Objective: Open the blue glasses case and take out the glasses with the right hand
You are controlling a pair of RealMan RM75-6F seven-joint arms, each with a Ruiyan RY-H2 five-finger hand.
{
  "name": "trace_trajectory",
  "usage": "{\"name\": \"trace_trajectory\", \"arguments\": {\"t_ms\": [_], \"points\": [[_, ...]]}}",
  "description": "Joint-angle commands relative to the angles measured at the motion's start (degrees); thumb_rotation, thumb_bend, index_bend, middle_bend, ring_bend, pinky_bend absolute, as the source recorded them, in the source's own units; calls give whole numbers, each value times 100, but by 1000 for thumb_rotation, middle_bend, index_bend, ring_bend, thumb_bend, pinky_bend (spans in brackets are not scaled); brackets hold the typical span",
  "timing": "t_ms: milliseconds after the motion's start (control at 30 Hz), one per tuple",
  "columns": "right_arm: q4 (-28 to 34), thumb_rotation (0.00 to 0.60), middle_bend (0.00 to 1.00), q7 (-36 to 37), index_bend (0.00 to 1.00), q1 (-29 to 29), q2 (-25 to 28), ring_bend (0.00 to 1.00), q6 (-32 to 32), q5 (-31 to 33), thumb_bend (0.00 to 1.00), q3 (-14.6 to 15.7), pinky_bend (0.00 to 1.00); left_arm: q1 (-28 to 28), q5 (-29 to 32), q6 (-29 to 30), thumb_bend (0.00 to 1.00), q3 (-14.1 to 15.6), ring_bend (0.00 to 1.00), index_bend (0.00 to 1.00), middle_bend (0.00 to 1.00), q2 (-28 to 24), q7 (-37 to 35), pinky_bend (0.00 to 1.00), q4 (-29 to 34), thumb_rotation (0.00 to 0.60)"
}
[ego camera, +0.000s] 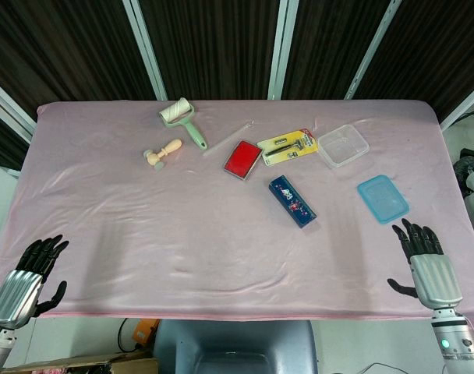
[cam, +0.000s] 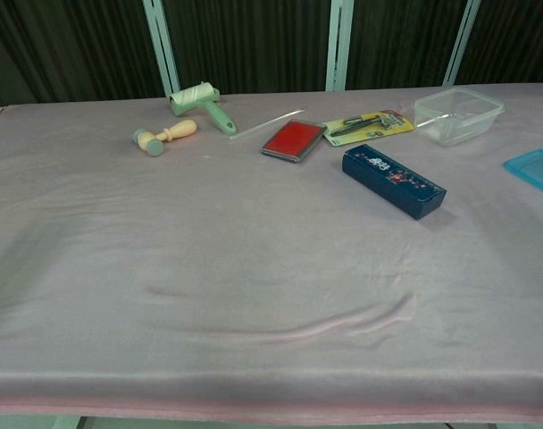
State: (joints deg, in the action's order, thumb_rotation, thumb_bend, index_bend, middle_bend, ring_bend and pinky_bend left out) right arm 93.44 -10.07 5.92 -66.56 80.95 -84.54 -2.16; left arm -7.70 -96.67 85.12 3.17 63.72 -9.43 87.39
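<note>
Lying shut: 1 blue glasses case [ego camera: 292, 201], 2 robot hands apart

My closed blue glasses case [cam: 394, 181] lies on the pink counter [cam: 209, 295], near a red pad [cam: 294, 140], lint roller [cam: 202, 105] and clear tub [cam: 457, 115].

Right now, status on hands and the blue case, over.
Left hand and right hand open at near table edge, holding nothing. Blue glasses case closed, flat, untouched. Nothing between right hand and case.
</note>
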Motion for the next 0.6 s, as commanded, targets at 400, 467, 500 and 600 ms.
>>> {"name": "trace_trajectory", "arguments": {"t_ms": [400,467,500,600], "points": [[-307,600,0,646,0,861,-383,0,-1381,948,240,-665,0,-24,-30,-12,441,39,0,0,0,3,-96,0,-27,600],[-403,600,0,1001,0,1282,-484,0,-2115,1400,240,-942,0,-44,-23,-42,440,39,0,0,0,-2,-125,0,-41,600],[-470,600,0,1044,0,1425,-525,0,-2343,1550,240,-1018,0,-57,-17,-58,440,33,0,0,0,-4,-133,0,-41,600],[-696,600,0,1035,0,1867,-771,0,-2885,2037,240,-1263,0,-70,-7,-61,441,24,0,0,0,-2,-141,0,-45,600]]}}
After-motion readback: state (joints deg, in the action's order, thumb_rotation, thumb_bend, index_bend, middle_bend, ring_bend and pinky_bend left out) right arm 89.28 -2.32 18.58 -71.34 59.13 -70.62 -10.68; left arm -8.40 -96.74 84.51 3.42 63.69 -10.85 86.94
